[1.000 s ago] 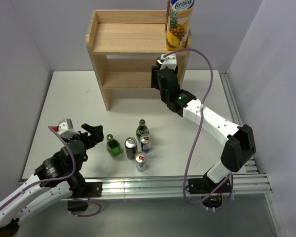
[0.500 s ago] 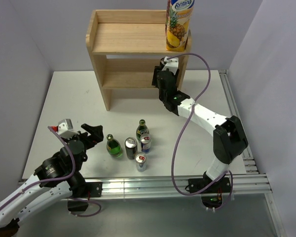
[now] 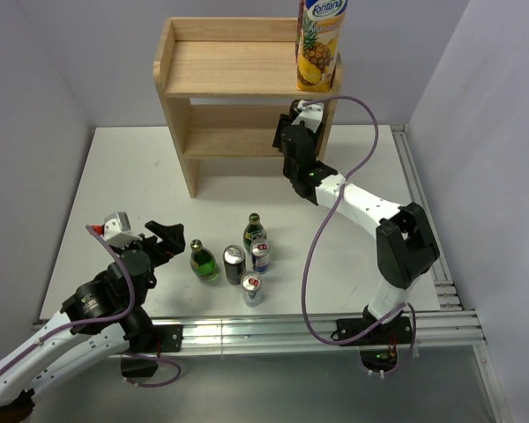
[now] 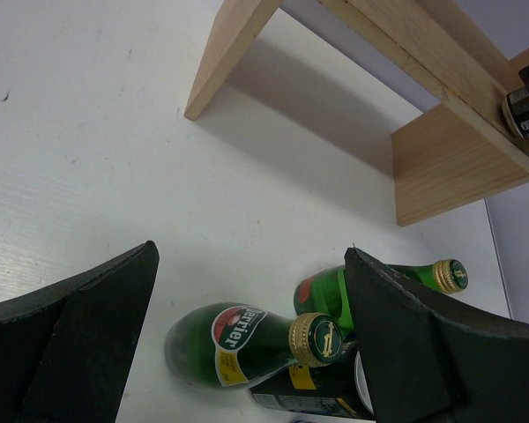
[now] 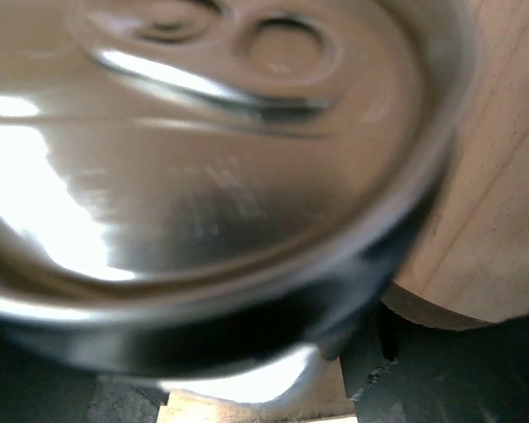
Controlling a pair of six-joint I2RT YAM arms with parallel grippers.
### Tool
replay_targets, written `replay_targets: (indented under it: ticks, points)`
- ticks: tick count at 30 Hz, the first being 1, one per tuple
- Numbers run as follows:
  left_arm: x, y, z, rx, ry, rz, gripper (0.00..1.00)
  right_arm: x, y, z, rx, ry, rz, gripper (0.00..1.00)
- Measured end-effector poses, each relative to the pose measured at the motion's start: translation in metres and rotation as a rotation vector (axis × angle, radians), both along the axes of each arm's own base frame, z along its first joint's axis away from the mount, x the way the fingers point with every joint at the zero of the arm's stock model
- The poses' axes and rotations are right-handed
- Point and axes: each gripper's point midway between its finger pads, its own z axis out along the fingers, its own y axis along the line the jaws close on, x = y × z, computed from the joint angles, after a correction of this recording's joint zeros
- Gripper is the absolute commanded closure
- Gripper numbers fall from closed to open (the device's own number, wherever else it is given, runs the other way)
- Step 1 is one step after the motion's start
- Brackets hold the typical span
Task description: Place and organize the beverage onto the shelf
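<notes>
Black fingers of the left gripper (image 3: 165, 234) stand spread wide over the near left of the white table (image 3: 115, 176), holding nothing and touching nothing; its wrist camera looks between them at the left gripper's (image 4: 251, 256) gap and down on the drinks. Just beyond it is a squat green bottle (image 3: 203, 262) with a gold cap and a red-and-white label, and behind that a slimmer green bottle (image 3: 254, 231), both upright. Beside them stand three cans in a tight group: a dark can (image 3: 234, 263), a blue-and-silver can (image 3: 261, 254) to its right, and a silver can (image 3: 251, 288) nearest the table's front edge. Farther back, the right arm reaches into the lower tier of the shelf (image 3: 220, 70) at its right end, with the right gripper (image 3: 293, 119) tucked under the top board. Its wrist camera is filled by the blurred silver top of a held-close can (image 5: 203, 132), pull tab showing, with pale wood behind it; whether the fingers are clamped on that can I cannot tell. The shelf stands at the far middle of the table, made of light wood, with two tiers, flat side panels and a low rim around the top. On its top board, at the right end, a tall yellow pineapple juice carton (image 3: 320, 44) stands upright.
</notes>
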Motion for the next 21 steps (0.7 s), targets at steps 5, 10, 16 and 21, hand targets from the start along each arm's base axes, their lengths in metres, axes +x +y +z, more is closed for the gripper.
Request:
replay_targets:
  ticks: [5,10,16,21]
  points:
    - [0.000,0.000,0.000,0.000,0.000,0.000,0.06,0.002,0.003,-0.012,-0.014,0.025,0.009,0.13]
    - [0.000,0.000,0.000,-0.001,-0.001,-0.001,0.06,0.003,0.003,-0.018,-0.022,0.035,0.005,0.12]
    - [-0.001,0.000,0.001,-0.002,-0.003,-0.003,0.06,0.002,0.005,-0.018,-0.022,0.035,0.008,0.07]
    - [-0.001,0.001,0.001,-0.007,-0.008,0.001,0.06,-0.005,0.012,-0.019,-0.033,0.035,0.034,0.00]
